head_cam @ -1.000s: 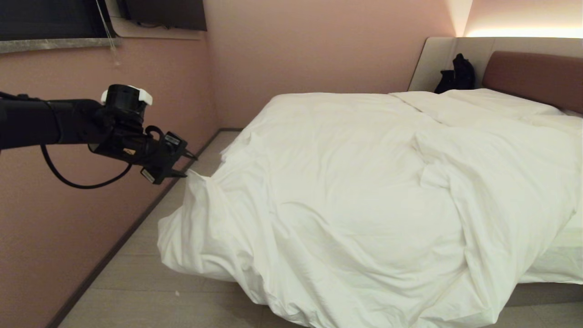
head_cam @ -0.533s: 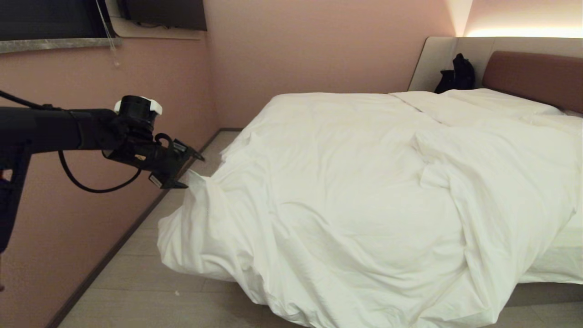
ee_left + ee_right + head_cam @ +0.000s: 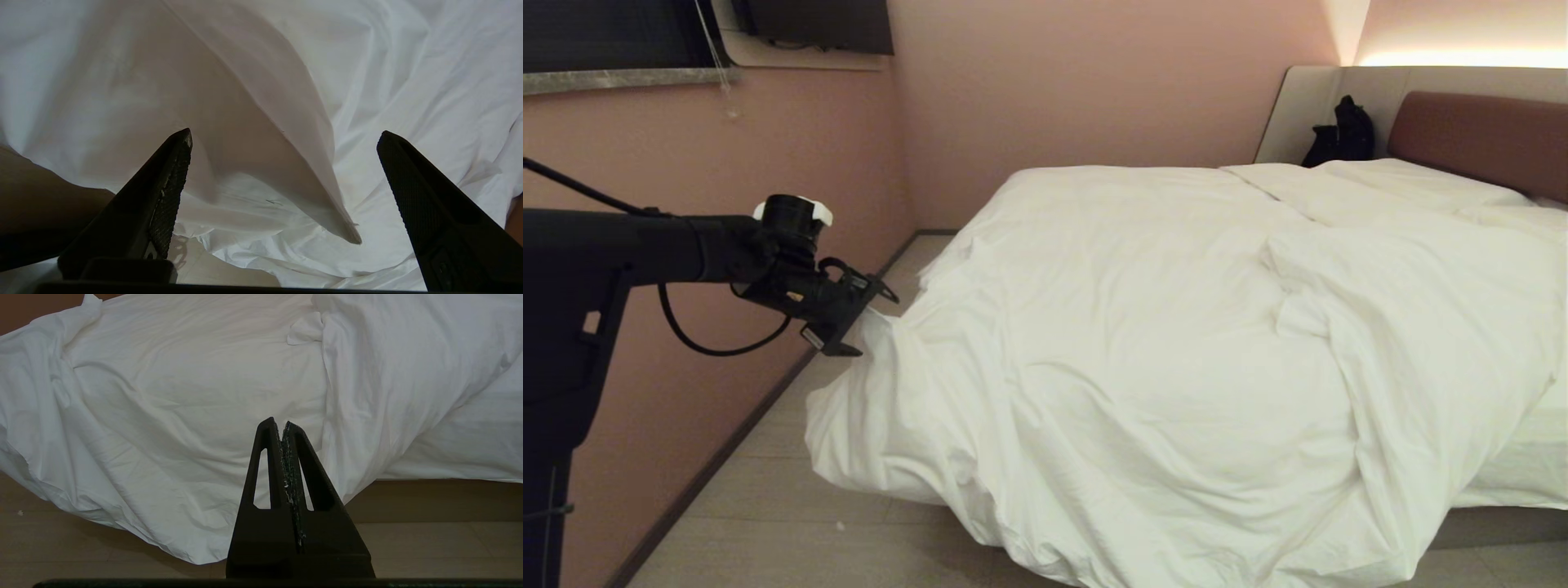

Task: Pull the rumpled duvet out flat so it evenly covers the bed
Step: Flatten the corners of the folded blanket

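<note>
Duvet (image 3: pixel 1176 343) lies rumpled across the bed (image 3: pixel 1486 523), one corner peaked between our left end effector (image 3: pixel 870 314) fingers — these have spread wide to grip it. Right end effector (image 3: pixel 284 424) is closed, empty; more pulling looks needed.

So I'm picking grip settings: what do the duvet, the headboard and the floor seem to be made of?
The duvet: soft woven white fabric over puffy filling, matt, by its creases and rounded folds; probably cotton. The headboard: reddish-brown padded upholstery, smooth, matt; fabric or leatherette, I cannot tell which. The floor: hard grey-beige planks with visible seams, low sheen; wood or laminate.
</note>
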Controlling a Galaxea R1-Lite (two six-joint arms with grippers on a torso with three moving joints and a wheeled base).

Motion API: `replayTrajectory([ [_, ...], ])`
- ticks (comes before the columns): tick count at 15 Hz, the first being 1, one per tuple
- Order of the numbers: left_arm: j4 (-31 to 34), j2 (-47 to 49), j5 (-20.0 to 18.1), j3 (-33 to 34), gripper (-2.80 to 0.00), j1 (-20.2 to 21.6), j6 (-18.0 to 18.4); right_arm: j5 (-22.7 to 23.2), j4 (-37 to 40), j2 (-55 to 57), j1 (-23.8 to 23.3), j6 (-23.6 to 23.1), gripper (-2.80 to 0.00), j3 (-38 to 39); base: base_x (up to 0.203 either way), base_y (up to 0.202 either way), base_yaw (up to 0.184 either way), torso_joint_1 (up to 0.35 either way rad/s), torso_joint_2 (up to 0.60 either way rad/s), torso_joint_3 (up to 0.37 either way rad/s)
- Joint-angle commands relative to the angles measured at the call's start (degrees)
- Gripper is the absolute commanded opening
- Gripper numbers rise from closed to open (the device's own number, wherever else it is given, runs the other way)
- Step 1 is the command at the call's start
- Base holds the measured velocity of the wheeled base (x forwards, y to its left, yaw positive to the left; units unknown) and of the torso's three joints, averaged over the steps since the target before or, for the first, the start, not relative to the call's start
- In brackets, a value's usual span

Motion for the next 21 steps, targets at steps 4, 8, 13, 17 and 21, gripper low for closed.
replayTrajectory([
  [4, 0.1, 0.4, -0.1, 0.0, 0.00, 0.0, -0.3, 0.0, 0.0, 0.1, 0.0, 0.0, -2.80, 0.0, 0.000, 0.000, 0.000, 0.000, 0.00, 0.000],
  [8, 0.2, 0.3, -0.1, -0.1, 0.00, 0.0, -0.3, 0.0, 0.0, 0.1, 0.0, 0.1, -2.80, 0.0, 0.000, 0.000, 0.000, 0.000, 0.00, 0.000],
  [13, 0.6, 0.3, -0.1, -0.1, -2.80, 0.0, -0.3, 0.0, 0.0, 0.1, 0.0, 0.0, -2.80, 0.0, 0.000, 0.000, 0.000, 0.000, 0.00, 0.000],
  [17, 0.6, 0.0, -0.2, -0.1, -2.80, 0.0, -0.3, 0.0, 0.0, 0.1, 0.0, 0.1, -2.80, 0.0, 0.000, 0.000, 0.000, 0.000, 0.00, 0.000],
  [21, 0.6, -0.1, -0.2, 0.0, -2.80, 0.0, -0.3, 0.0, 0.0, 0.1, 0.0, 0.0, -2.80, 0.0, 0.000, 0.000, 0.000, 0.000, 0.00, 0.000],
])
